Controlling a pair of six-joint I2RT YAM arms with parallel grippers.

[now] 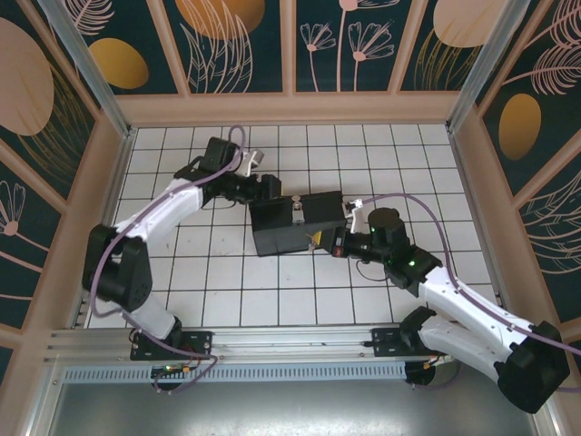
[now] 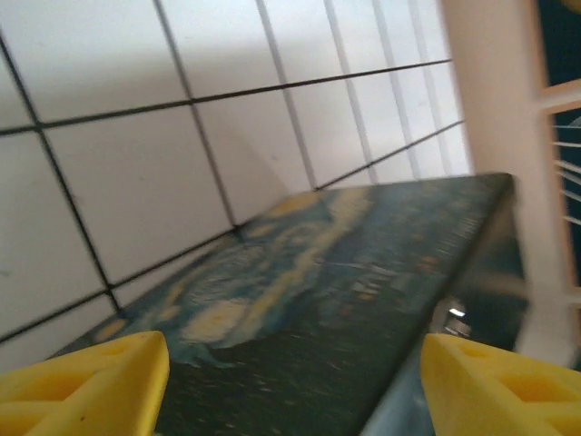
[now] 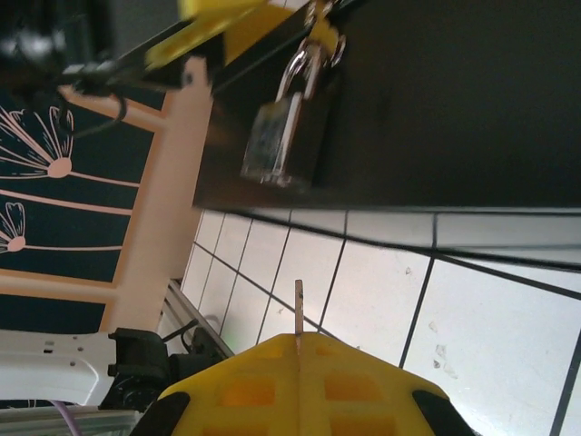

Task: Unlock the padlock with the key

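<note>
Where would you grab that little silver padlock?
Probably by the padlock body, pinching its two narrow edges and coming from the side away from the black box: its back faces the box wall, and the thin shackle is hooked onto the box.

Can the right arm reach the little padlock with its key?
Probably yes. The key, pinched in the right jaws, points toward the padlock hanging on the black box. The keyhole isn't visible, though.
</note>
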